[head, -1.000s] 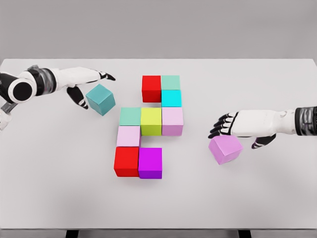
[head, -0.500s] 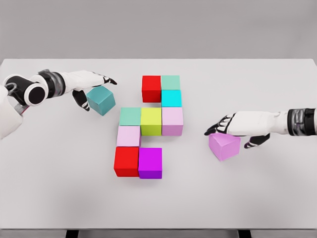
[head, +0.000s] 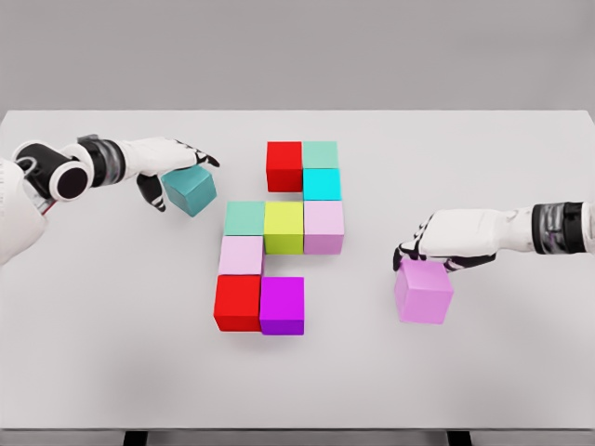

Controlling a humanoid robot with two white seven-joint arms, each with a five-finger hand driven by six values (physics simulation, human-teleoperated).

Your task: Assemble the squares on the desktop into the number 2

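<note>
Several coloured cubes sit joined at the table's middle: red, mint, cyan, green, yellow-green, two pale pink, a second red and magenta. A loose teal cube lies tilted at the left; my left hand is still open around it, fingers over its top and thumb on its left side. To the right, a violet cube sits squared to the table, with my right hand curled over its far top edge.
The white table stretches wide around the cluster, with bare surface in front and at the far right. The gap between the cluster and the violet cube is about one cube wide.
The violet cube has turned from tilted to square and shifted slightly toward me as my right hand's fingers curled onto it. My left hand shifted slightly around the teal cube, which barely moved.
</note>
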